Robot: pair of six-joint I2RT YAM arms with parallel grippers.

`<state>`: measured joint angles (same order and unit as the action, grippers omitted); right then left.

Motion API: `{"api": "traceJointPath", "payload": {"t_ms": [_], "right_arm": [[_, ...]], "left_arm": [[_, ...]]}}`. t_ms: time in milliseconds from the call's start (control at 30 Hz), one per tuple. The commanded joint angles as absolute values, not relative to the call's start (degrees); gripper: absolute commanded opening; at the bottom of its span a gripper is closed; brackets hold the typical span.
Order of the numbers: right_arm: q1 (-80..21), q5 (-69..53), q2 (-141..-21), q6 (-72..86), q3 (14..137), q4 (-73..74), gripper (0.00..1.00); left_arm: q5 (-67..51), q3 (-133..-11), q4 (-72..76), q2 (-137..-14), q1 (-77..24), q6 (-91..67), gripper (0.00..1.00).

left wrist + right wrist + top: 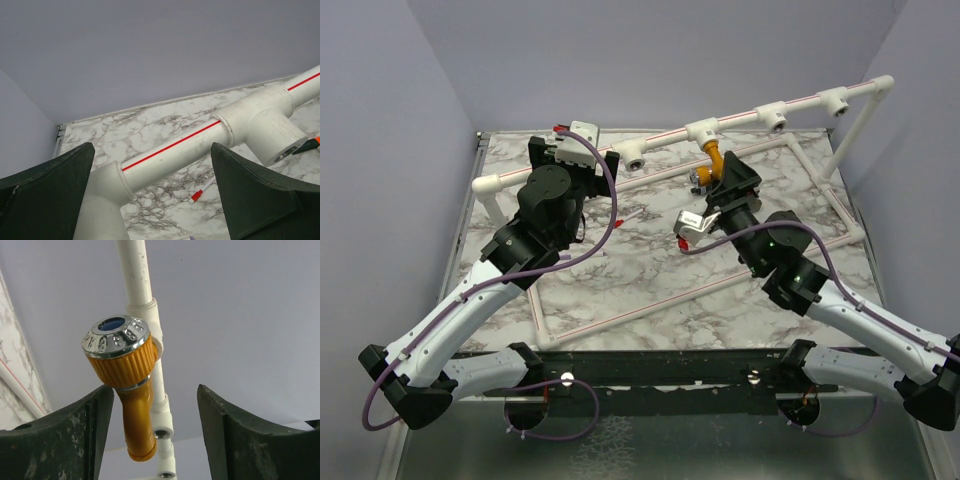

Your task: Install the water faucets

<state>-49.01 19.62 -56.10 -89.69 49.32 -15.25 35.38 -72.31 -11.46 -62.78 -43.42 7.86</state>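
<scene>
Readable text: we find none in any view
Water faucet (122,375): we see raised marks ringing its silver top, too blurred to read
White pipe (172,155): we see one red stripe, no letters

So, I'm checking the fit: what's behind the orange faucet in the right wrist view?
The white pipe runs behind the faucet, with an open socket farther along. The faucet's own body covers its joint with the pipe.

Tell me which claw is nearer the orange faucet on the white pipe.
Right. The right claw sits open at the orange faucet, a finger on each side. The left claw is farther left along the white pipe, open above it.
</scene>
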Motion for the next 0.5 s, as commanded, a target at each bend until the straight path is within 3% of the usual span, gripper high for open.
{"api": "traceJointPath", "payload": {"t_ms": [0,267,367,467], "right_arm": [[-49.2,18.3,-57.4,-95.5,48.6,-19.9,0.69],[-49.2,18.1,-59.7,-95.0,48.1,-21.0,0.51],[-49.2,18.1,-60.4,-94.0,48.0,-21.5,0.35],[-49.2,18.7,-60.9,-92.3,47.7,-22.6,0.09]], "left_arm": [[31.9,-69.4,-22.8,-66.1,-44.1,3.2,0.99],[32.2,-69.3,-22.8,-66.4,-44.1,3.3,0.99],[32.2,-69.4,-22.8,-66.5,-44.1,3.3,0.99],[32.1,-69.4,-22.8,-66.4,-44.1,3.3,0.99]]}}
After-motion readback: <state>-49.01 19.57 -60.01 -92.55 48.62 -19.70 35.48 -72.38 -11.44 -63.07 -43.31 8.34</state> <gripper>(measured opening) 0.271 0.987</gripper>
